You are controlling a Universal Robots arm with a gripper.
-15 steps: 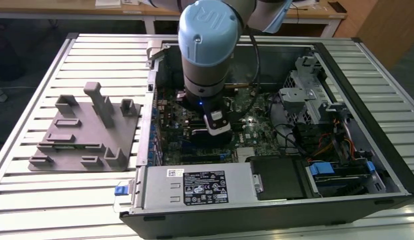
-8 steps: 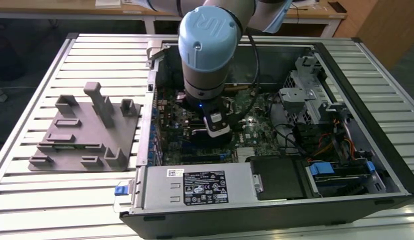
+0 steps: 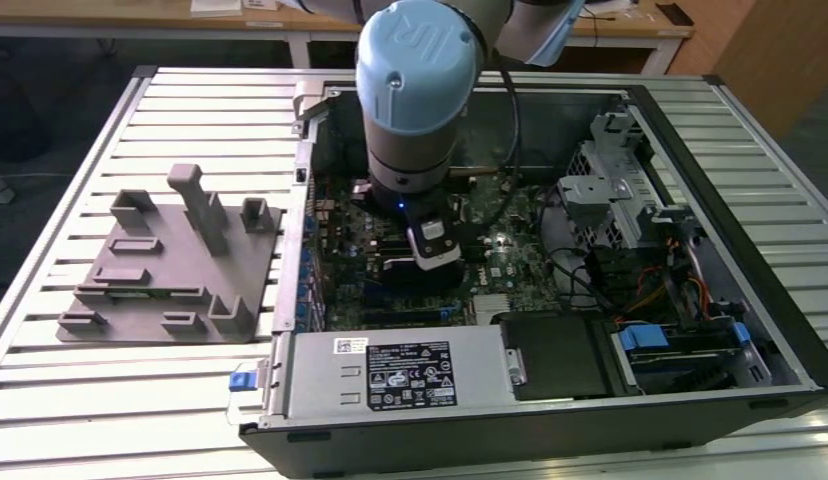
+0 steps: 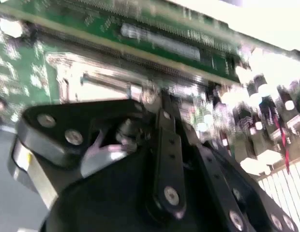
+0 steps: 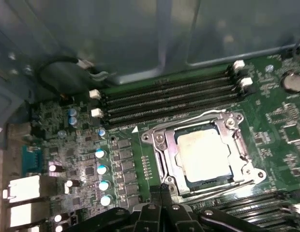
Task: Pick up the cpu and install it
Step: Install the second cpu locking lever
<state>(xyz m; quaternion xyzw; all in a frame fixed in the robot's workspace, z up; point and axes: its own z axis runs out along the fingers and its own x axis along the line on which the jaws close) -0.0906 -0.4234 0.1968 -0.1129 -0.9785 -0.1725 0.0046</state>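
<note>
Black linkage of my fingers point(image 5: 162, 195) fills the near edge in the first wrist view; the tips meet at a narrow point, pressed together with nothing between them. Just beyond them the cpu point(image 5: 203, 153) lies flat in its socket point(image 5: 157, 145) on the green motherboard point(image 5: 280, 121), metal frame around it, top face bare. Memory slots point(image 5: 169, 99) run alongside the socket. In the exterior view my arm point(image 3: 414, 100) reaches down into the open computer case point(image 3: 734, 330), which rests on the slatted desk point(image 3: 187, 110). Beside the case stands a grey fixture point(image 3: 174, 260), well apart from me.
</note>
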